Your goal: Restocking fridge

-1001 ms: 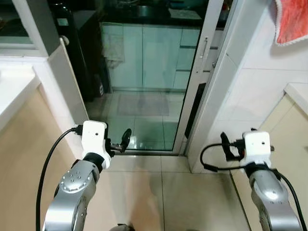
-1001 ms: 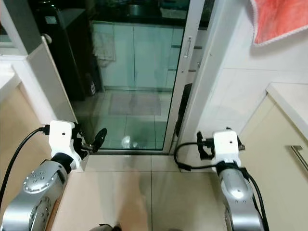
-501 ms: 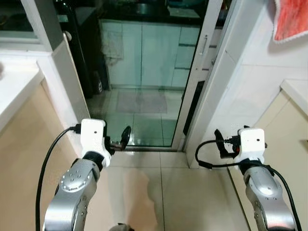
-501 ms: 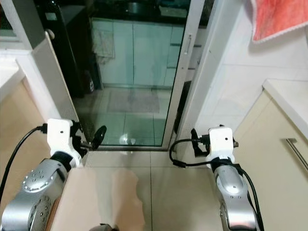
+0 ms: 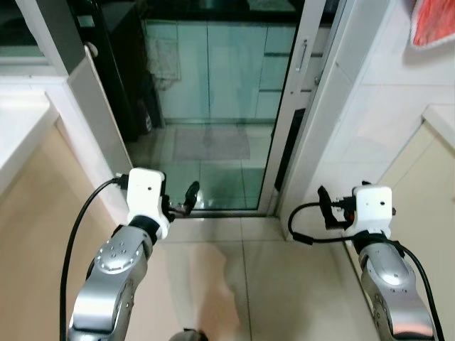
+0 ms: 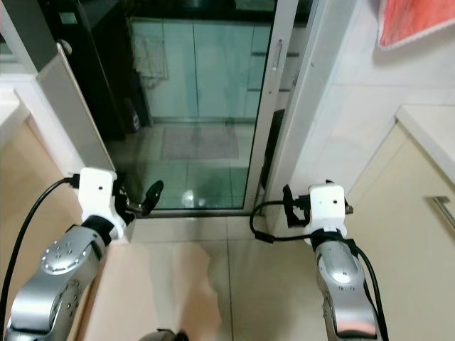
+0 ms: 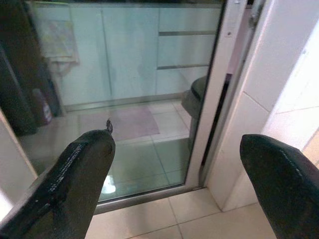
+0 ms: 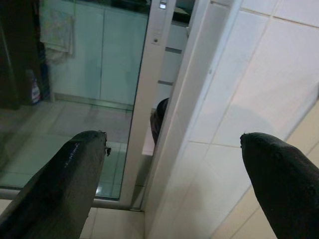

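The robot stands on a tiled floor (image 5: 270, 284) facing a glass sliding door (image 5: 213, 106); a black fridge shows behind the glass, but no groceries can be picked out, so this looks like a walking stage, and the next move calls for reaching the fridge. Left of the door runs a white counter (image 5: 21, 135). The left gripper (image 7: 174, 164) hangs before the door, jaws released and holding nothing. Right of the door, by the tiled wall (image 5: 370, 106), the right gripper (image 8: 174, 169) is likewise spread and bare.

Red towel (image 6: 416, 21); beige floor tiles (image 5: 284, 284); black fridge (image 5: 117, 64).
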Available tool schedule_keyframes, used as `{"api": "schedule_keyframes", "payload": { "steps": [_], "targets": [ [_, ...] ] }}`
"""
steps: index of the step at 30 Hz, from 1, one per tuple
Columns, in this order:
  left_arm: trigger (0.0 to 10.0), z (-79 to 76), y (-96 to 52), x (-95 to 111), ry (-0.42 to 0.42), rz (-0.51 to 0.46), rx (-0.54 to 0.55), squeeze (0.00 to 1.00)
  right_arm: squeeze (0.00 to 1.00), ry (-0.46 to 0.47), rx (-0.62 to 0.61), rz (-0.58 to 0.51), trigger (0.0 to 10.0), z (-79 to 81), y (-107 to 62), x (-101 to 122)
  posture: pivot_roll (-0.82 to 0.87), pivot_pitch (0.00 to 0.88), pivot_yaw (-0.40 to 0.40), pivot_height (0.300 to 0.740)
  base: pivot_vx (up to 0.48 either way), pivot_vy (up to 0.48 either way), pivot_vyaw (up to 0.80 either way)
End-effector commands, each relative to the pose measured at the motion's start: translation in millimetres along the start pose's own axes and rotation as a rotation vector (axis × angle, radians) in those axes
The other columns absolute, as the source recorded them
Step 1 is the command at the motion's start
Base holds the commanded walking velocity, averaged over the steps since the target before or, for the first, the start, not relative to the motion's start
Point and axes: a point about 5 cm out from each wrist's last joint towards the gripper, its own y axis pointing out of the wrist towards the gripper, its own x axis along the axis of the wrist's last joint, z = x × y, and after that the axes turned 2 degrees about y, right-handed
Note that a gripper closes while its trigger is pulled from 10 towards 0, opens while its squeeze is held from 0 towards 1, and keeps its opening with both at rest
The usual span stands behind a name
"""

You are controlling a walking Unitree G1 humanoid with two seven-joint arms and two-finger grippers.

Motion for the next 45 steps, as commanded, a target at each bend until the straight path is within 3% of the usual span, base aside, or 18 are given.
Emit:
{"api": "schedule_keyframes", "payload": {
  "steps": [1,5,6,7,10,13,15,20,23,45],
  "targets": [
    [10.0,3.0,-0.7,-3.2,-0.007,0.016,0.006,0.0,0.71,-0.005,0.009,-0.013,10.0,1.6,-2.1,3.7,-0.05,0.0,0.007,0.74,0.0,0.0,0.0],
    [10.0,15.8,-22.0,-11.2,0.017,0.039,0.029,0.0,0.71,0.084,0.039,0.027,10.0,-1.2,-26.8,3.3,-0.04,0.0,0.0,0.74,0.0,0.0,0.0],
    [10.0,15.4,-29.2,-11.5,0.0,0.024,0.015,0.0,0.72,0.157,0.049,0.061,10.0,-0.1,-36.5,0.9,-0.04,0.0,-0.001,0.74,0.0,0.0,0.0],
    [10.0,15.4,-29.2,-11.5,0.0,0.024,0.015,0.0,0.72,0.157,0.049,0.061,10.0,-0.1,-36.5,0.9,-0.04,0.0,-0.001,0.74,0.0,0.0,0.0],
    [10.0,10.1,-34.2,-6.7,-0.029,-0.016,-0.022,0.0,0.72,0.306,0.037,0.095,10.0,-0.5,-43.3,-0.2,-0.04,0.0,0.001,0.74,0.0,0.0,0.0],
    [10.0,10.6,-34.0,-4.8,-0.037,-0.023,-0.023,0.0,0.72,0.256,0.055,0.068,10.0,-3.7,-40.9,3.2,-0.04,0.0,0.001,0.74,0.0,0.0,0.0],
    [10.0,17.9,-35.7,-7.8,-0.011,-0.005,-0.01,0.0,0.72,0.166,0.092,0.059,10.0,-5.6,-40.5,5.5,-0.05,0.0,0.004,0.74,0.0,0.0,0.0],
    [10.0,21.7,-38.6,-9.6,-0.022,0.006,0.004,0.0,0.72,0.155,0.105,0.083,10.0,-7.8,-44.7,5.0,-0.05,0.0,0.003,0.74,0.0,0.0,0.0],
    [10.0,16.1,-37.1,-8.6,-0.036,0.002,-0.018,0.0,0.72,0.125,0.113,0.102,10.0,-15.5,-47.3,1.8,-0.05,0.0,0.004,0.74,0.0,0.0,0.0],
    [10.0,16.5,-27.3,-2.1,-0.039,-0.019,-0.014,0.0,0.71,0.153,0.077,0.111,10.0,-15.8,-42.8,2.8,-0.06,0.0,0.011,0.74,0.0,0.0,0.0]
  ]
}}
